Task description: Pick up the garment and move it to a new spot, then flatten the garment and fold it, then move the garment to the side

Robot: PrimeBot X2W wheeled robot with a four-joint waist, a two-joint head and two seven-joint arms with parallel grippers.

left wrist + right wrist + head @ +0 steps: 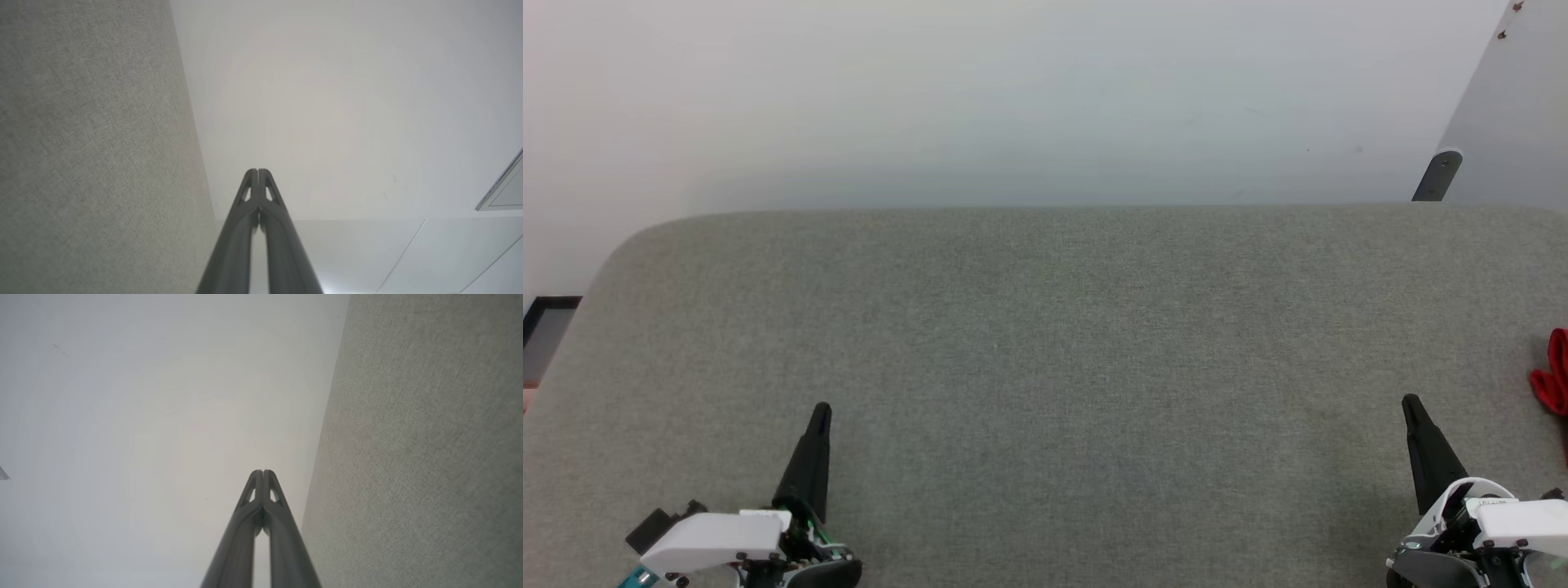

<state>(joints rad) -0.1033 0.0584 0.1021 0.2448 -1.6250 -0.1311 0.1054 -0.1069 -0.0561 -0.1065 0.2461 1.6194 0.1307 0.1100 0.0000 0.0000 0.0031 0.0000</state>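
Right gripper (1411,408) closed tight, empty; left gripper (821,412) same; garment (1553,377) lies near, right of right gripper.

Legible text, labels, numbers: none; right gripper (1411,406): one small dark marking on its white casing, too small to read; garment (1555,384): red edge, no print showing.
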